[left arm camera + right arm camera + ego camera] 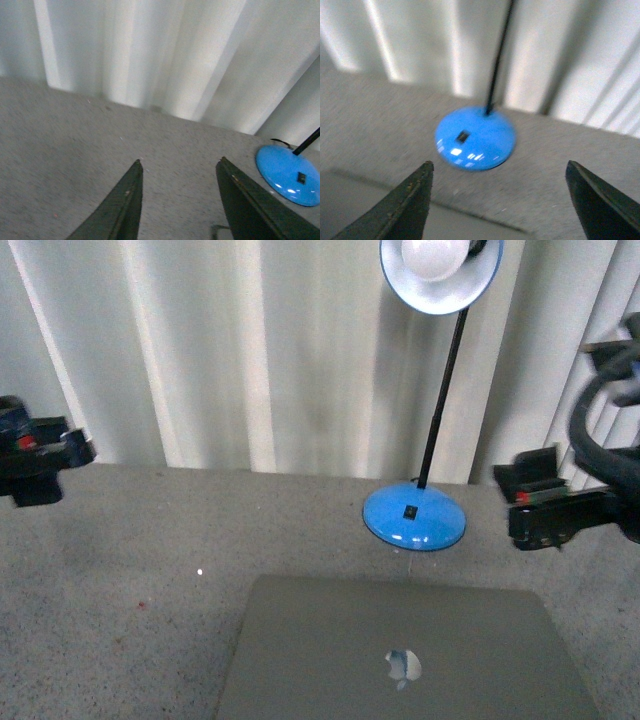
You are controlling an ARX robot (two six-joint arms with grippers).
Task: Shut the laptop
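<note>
At counter's near edge, laptop point(400, 650) seen lid-down, judged closed; both grippers point(177, 200) point(500, 200) held wide, empty; no further press needed.

Black blocky gripper bodies with small red marks, thick black cables point(600, 410), tapered dark fingers point(122, 205).

Looks like an office-type desk setup: grey speckled surface point(120, 540), a blue lamp point(414, 517) and a closed laptop point(400, 650) on it, pale vertical blinds point(250, 350) right behind.
</note>
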